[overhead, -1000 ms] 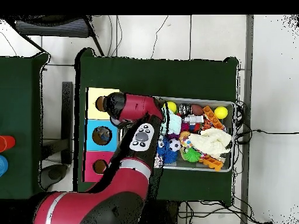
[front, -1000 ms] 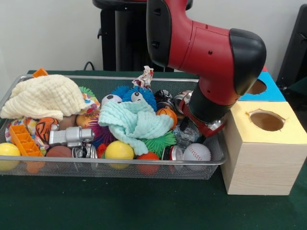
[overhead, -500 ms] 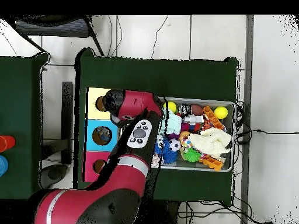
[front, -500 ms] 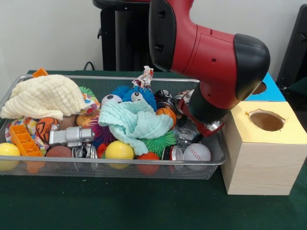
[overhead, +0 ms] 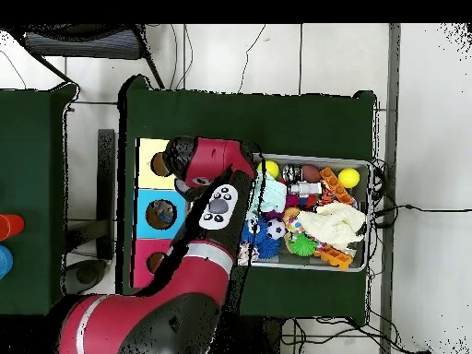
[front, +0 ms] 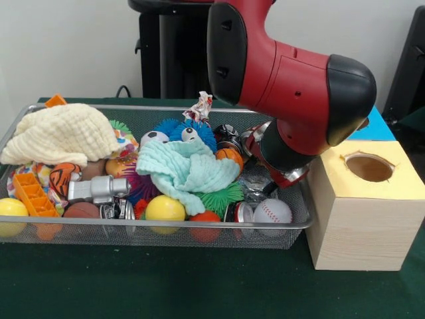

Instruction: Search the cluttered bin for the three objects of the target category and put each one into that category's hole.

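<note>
Nearest the camera, a white baseball (front: pixel 272 211) with red stitching lies against the wire bin's (front: pixel 166 229) front wall, beside the yellow-topped wooden box (front: pixel 365 212). Just behind it, a crumpled clear plastic piece (front: pixel 255 185) sits under the gripper (front: pixel 269 178), whose fingers are hidden, so I cannot tell their state. This looks like the picking step; not yet a lift towards the box's hole (front: pixel 369 167).

Item count, wire mesh bin (front: pixel 166 226):
- Cloths: two, one cream cloth (front: pixel 60 133) and one mint cloth (front: pixel 186 167).
- Yellow balls: two, (front: pixel 165 209) and (front: pixel 10 211).
- Baseballs: one (front: pixel 272 211).
- Orange plastic trays: two (front: pixel 33 194).

Beside the bin, sorting boxes with holes: three, a yellow box (overhead: pixel 152 159), a blue box (overhead: pixel 159 214) and a pink box (overhead: pixel 147 263).
</note>
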You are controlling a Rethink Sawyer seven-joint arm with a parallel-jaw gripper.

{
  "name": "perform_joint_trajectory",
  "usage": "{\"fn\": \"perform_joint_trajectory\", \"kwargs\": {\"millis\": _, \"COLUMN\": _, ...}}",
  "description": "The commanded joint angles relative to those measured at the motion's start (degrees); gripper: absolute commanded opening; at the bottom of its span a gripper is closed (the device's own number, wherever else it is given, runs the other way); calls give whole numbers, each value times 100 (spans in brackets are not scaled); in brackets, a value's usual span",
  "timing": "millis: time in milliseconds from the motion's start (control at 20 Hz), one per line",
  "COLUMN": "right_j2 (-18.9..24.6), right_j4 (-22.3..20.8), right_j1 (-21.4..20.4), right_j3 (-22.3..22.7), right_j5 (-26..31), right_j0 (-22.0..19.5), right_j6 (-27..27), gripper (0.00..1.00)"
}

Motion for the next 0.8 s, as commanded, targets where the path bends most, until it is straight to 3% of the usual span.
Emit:
{"fn": "perform_joint_trajectory", "kwargs": {"millis": 50, "right_j2": 646, "right_j4": -109, "right_j1": 722, "right_j3": 259, "right_j5": -10, "right_j0": -170, "right_j6": 513, "gripper": 100}}
{"fn": "perform_joint_trajectory", "kwargs": {"millis": 100, "right_j2": 886, "right_j4": 41, "right_j1": 554, "right_j3": 611, "right_j5": -674, "right_j0": -294, "right_j6": 351, "gripper": 100}}
{"fn": "perform_joint_trajectory", "kwargs": {"millis": 250, "right_j2": 1108, "right_j4": 144, "right_j1": 266, "right_j3": 1034, "right_j5": -1297, "right_j0": -454, "right_j6": 134, "gripper": 100}}
{"fn": "perform_joint_trajectory", "kwargs": {"millis": 600, "right_j2": 1290, "right_j4": 210, "right_j1": -271, "right_j3": 1609, "right_j5": -1422, "right_j0": -670, "right_j6": -33, "gripper": 100}}
{"fn": "perform_joint_trajectory", "kwargs": {"millis": 800, "right_j2": 1449, "right_j4": 213, "right_j1": -435, "right_j3": 1646, "right_j5": -1314, "right_j0": -801, "right_j6": -132, "gripper": 100}}
